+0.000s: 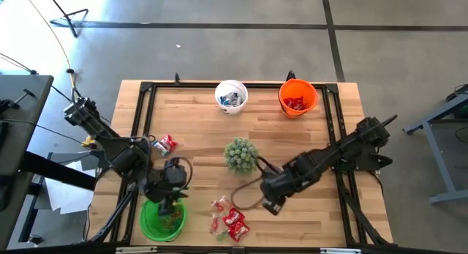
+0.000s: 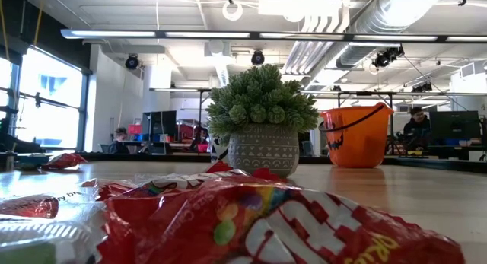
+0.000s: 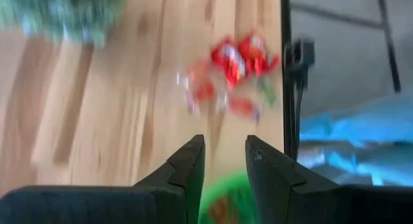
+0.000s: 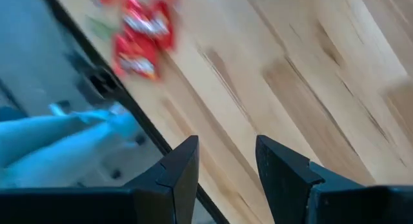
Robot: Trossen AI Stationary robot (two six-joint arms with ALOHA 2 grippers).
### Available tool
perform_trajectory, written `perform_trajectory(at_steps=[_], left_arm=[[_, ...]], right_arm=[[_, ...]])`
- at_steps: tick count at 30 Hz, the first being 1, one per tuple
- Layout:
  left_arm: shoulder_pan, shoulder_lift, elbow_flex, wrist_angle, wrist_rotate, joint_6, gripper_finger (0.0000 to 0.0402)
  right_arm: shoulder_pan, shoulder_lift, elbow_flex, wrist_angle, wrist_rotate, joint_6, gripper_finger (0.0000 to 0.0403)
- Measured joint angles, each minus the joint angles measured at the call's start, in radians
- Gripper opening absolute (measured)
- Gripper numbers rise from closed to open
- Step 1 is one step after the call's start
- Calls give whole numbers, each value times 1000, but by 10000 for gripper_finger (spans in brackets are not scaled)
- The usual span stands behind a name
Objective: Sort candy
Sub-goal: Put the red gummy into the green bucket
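A heap of candy lies near the table's near edge: shiny red packets with small green and orange pieces. It fills the foreground of the low view. More red-and-white candy lies toward the left. My left gripper hangs open over the green bucket, whose rim shows below its fingers, with candy ahead. My right gripper is open and empty to the right of the heap, with red packets ahead of it.
A white bucket and an orange bucket stand at the far edge, both with candy inside. A spiky green plant in a pot stands mid-table. A dark cable loop lies beside the right gripper. A black frame borders the table.
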Motion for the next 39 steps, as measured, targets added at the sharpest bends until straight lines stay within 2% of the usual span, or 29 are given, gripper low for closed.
perform_trajectory(at_steps=[4,8,13,19,26,33,39], left_arm=[[59,34,0,115,22,164,97],[98,112,0,135,53,294,97],[144,232,0,148,58,361,97],[178,364,0,235,187,370,97],[178,478,-1,307,228,464,97],[178,555,-1,380,227,632,97],[177,569,-1,388,224,651,97]], right_arm=[[80,0,0,-115,13,79,149],[164,0,0,-183,92,160,149],[241,0,0,-240,181,228,149],[299,0,0,-300,202,258,149],[336,0,0,-315,201,252,149],[337,0,0,-315,222,245,149],[337,0,0,-315,222,239,149]])
